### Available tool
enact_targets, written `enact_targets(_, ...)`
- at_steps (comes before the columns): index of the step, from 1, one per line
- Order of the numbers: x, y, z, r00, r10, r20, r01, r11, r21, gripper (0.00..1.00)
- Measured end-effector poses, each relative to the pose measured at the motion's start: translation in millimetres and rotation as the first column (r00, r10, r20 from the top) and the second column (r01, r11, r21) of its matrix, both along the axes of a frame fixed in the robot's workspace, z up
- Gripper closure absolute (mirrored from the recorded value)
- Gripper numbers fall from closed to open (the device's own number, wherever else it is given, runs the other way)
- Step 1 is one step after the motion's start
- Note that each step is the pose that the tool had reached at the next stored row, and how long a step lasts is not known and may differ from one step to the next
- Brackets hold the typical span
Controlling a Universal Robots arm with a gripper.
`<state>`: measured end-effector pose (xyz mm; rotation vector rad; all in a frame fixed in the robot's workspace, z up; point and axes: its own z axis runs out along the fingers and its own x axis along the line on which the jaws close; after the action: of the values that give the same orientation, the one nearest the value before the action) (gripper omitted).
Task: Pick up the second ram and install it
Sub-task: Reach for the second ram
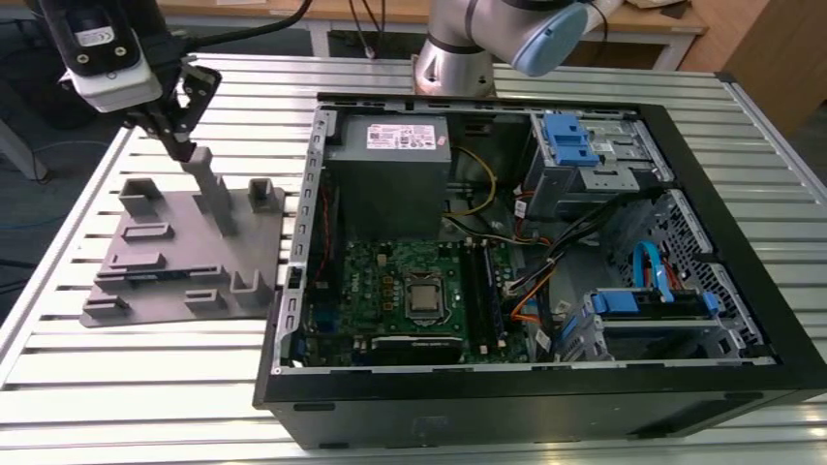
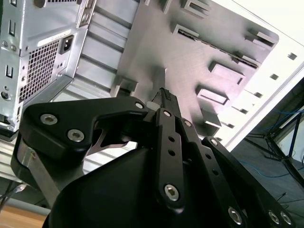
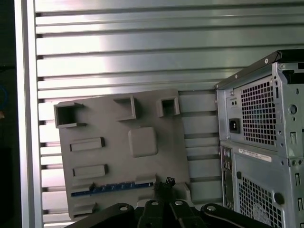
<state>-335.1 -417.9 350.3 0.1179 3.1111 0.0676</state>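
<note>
your end effector looks pinched shut with nothing in it, above the smooth grey plastic tray. the second ram, a thin blue strip standing on edge, sits along one tray edge, near the end effector.

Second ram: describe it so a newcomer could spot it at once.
Beside the computer case lies a grey moulded tray. The second ram runs near one edge of it, a thin blue strip, the only coloured thing among plain grey blocks.
</note>
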Motion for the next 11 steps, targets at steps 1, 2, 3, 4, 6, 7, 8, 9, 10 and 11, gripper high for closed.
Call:
enact_targets(1,-1.1,0.0,-1.0,1.0,0.0,0.0001,0.0,1.0,0.0,0.93)
enact_targets(2,-2.2,0.0,-1.8,1.0,0.0,0.0001,0.0,1.0,0.0001,0.93)
enact_targets(3,-3.3,0.0,-2.7,1.0,0.0,0.0002,0.0,1.0,0.0001,0.93)
enact_targets(4,-6.0,0.0,-5.7,1.0,0.0,0.0001,0.0,1.0,0.0,0.93)
enact_targets(6,-7.4,0.0,-8.1,1.0,0.0,0.0002,0.0,1.0,0.0001,0.93)
enact_targets(7,-8.1,0.0,-9.1,1.0,0.0,0.0001,0.0,1.0,0.0001,0.93)
enact_targets(8,-9.0,0.0,-10.0,1.0,0.0,0.0,0.0,1.0,0.0,0.93)
enact_targets(9,-10.2,0.0,-10.8,1.0,0.0,-0.0001,0.0,1.0,-0.0001,0.93)
enact_targets(10,-11.2,0.0,-11.4,1.0,0.0,0.0,0.0,1.0,-0.0001,0.93)
enact_targets(11,-12.0,0.0,-12.1,1.0,0.0,0.0001,0.0,1.0,0.0001,0.93)
